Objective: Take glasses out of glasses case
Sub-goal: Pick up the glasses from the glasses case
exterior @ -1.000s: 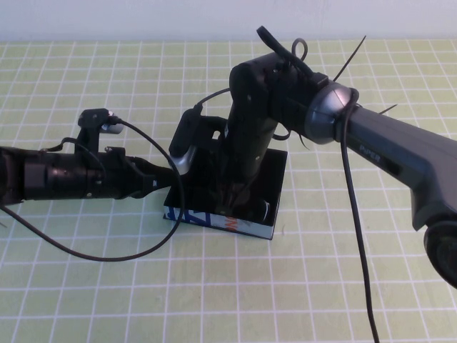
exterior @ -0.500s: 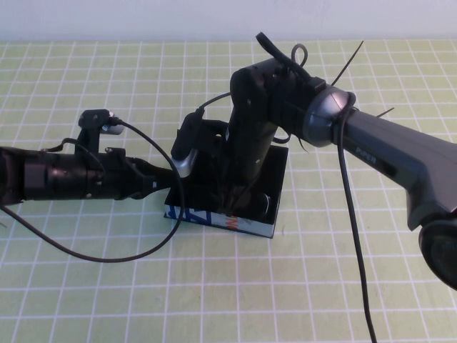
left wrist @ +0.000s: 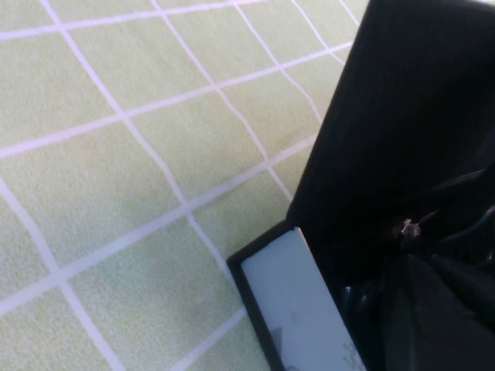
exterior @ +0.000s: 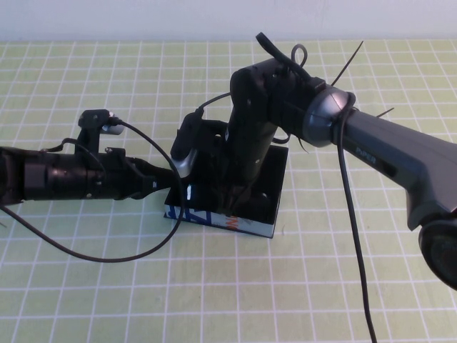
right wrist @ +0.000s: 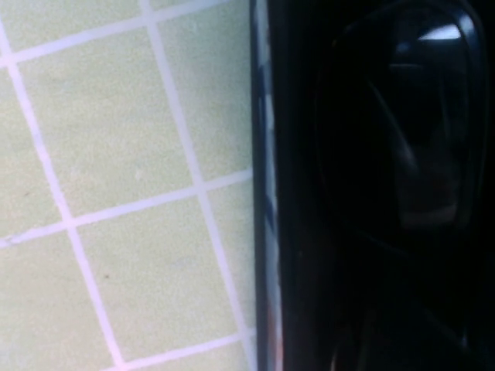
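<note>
The glasses case [exterior: 250, 227] lies open at the table's middle, black inside, its white printed long side facing the front. My right gripper [exterior: 232, 204] reaches straight down into the case. My left gripper [exterior: 178, 179] comes in from the left and sits at the case's left end. In the right wrist view a dark squarish lens of the glasses [right wrist: 421, 116] lies inside the case, beside the case's pale side edge [right wrist: 263, 193]. In the left wrist view the case's white side [left wrist: 290, 309] and its black flap [left wrist: 410, 116] show. In the high view the glasses are hidden by the right arm.
The table is covered by a light green cloth with a white grid [exterior: 107, 286]. Black cables hang from both arms, one looping over the cloth at the front left [exterior: 93, 256] and one down the right [exterior: 357, 250].
The right wrist has shifted slightly over the case. A glint that showed at the case's right end is smaller; a small glint now shows near its left end.
</note>
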### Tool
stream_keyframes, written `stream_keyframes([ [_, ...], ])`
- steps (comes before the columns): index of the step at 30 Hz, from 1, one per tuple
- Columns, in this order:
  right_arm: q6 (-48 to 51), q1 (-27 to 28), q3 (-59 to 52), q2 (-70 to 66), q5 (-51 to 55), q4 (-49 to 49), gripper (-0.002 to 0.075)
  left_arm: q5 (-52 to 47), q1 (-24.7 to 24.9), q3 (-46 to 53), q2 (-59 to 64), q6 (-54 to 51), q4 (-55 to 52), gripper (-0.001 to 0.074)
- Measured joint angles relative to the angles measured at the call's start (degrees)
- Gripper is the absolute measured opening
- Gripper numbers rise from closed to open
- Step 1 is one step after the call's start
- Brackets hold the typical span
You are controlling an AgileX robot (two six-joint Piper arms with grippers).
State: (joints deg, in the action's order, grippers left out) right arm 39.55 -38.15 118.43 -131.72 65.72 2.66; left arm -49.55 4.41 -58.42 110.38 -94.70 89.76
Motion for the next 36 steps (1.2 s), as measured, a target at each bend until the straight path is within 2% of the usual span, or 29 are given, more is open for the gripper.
stream_keyframes([
  [6, 0.00, 0.00, 0.00, 0.00, 0.00, 0.60, 0.0073, 0.04, 0.00, 0.00, 0.00, 0.00, 0.00, -0.0004],
  [11, 0.00, 0.00, 0.00, 0.10, 0.00, 1.11, 0.0024, 0.04, 0.00, 0.00, 0.00, 0.00, 0.00, -0.0004],
  [27, -4.77, 0.00, 5.72, 3.97, 4.77, 1.28, 0.0015, -1.89, -0.40, 0.00, -2.67, 1.46, -0.31, -0.0004],
  [32, -9.03, 0.00, 5.70, 9.05, 5.11, 0.74, 0.0015, -3.01, -2.89, 0.00, -7.14, 3.37, -0.43, -0.0004],
  [36, -16.52, 0.00, 5.70, 13.86, 5.59, -1.62, 0.0015, -3.40, -4.39, 0.00, -11.40, 4.95, -1.10, -0.0004],
])
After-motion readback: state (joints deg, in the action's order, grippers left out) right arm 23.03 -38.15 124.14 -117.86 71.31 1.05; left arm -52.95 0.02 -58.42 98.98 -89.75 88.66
